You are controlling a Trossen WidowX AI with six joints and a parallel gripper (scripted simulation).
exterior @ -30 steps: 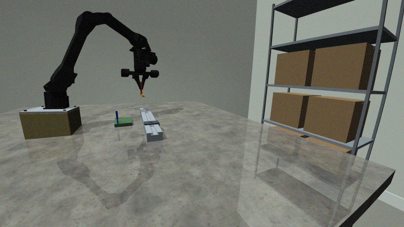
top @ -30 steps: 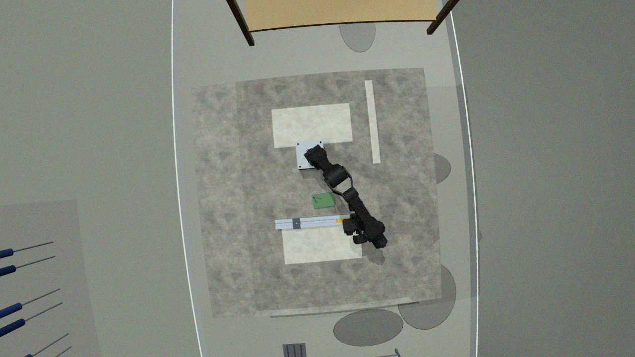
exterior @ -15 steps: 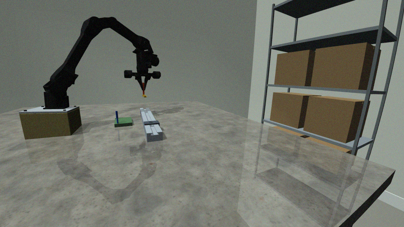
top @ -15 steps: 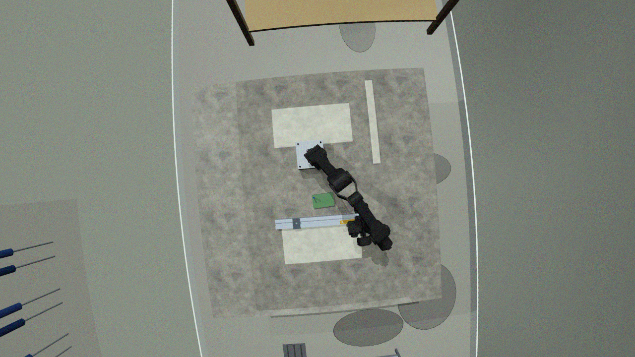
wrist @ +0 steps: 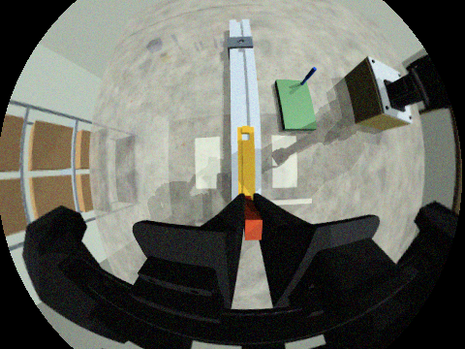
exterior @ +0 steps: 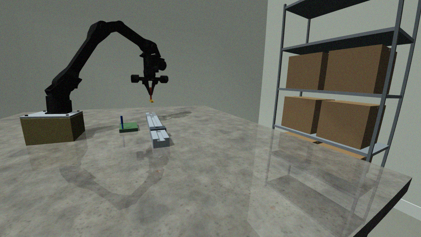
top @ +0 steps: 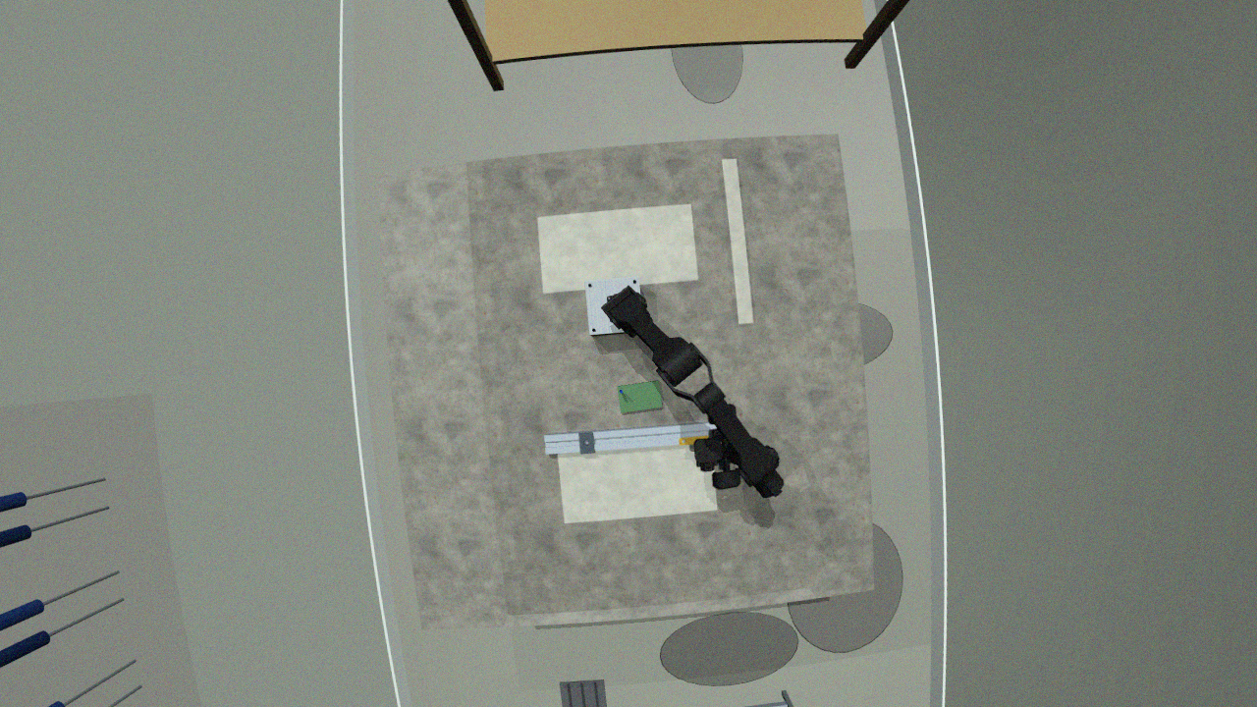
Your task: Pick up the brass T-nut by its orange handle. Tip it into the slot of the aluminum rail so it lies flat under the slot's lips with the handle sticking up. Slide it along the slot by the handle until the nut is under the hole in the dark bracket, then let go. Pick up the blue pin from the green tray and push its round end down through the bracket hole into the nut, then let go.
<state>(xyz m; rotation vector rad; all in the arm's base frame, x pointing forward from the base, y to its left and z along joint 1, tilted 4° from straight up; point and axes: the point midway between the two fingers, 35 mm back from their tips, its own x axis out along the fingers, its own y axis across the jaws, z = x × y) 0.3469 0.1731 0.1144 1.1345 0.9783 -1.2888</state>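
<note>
Boxes point(exterior: 354, 69) point(wrist: 50, 145) fill a metal shelf rack point(exterior: 279, 65) point(wrist: 24, 145) near a pale wall point(exterior: 273, 35).

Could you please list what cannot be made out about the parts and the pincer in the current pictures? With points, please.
- Bracket hole point(top: 586, 442) point(wrist: 240, 42): its inside is too small and dark in the top and wrist views.
- Orange handle point(exterior: 150, 92) point(wrist: 253, 229): its gripped stretch is hidden by the pincer point(exterior: 151, 93) point(wrist: 248, 198) in the wrist view.
- Blue pin point(top: 622, 393) point(exterior: 121, 122) point(wrist: 308, 77): too small to tell which end is round in any view.
</note>
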